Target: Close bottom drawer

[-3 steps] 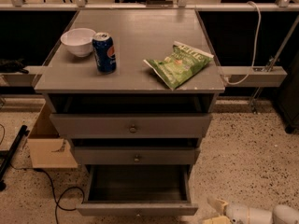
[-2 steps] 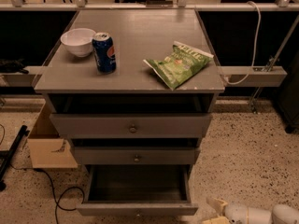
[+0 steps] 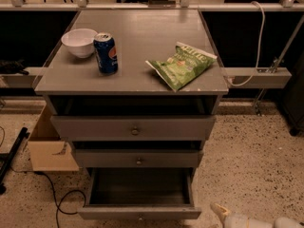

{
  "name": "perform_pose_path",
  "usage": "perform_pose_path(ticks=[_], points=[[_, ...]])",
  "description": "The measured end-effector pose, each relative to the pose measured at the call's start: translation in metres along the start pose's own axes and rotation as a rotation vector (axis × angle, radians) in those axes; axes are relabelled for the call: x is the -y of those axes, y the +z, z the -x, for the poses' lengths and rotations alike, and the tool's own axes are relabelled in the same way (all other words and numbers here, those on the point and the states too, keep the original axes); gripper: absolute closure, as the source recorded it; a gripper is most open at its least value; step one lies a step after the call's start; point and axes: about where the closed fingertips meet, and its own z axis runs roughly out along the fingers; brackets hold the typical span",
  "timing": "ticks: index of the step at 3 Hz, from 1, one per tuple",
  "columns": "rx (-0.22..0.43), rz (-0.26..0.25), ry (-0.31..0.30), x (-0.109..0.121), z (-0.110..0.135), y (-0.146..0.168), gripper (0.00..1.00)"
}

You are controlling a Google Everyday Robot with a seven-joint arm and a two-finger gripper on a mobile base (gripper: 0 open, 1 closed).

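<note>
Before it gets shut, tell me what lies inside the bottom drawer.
The bottom drawer shows only a bare, dark floor; its rear, under the middle drawer, is hidden. The gripper sits low, right of its front.

The bottom drawer (image 3: 140, 213) stands open, the pincer (image 3: 221, 212) low beside its front corner.

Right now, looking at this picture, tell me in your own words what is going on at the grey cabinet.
A one-armed robot is about to close the bottom drawer, which stands pulled far out of the grey cabinet. Its tool sits low at the lower right, beside the drawer's front right corner and apparently not touching it. The middle drawer and top drawer stick out only slightly. On top rest a white bowl, a blue can and a green chip bag.
</note>
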Motion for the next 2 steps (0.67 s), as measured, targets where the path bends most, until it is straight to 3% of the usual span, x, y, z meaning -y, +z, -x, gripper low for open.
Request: perform_pose_path(ticks=[2], points=[[0.016,-0.142,-0.095,0.0094,-0.0157,0.017,0.0]])
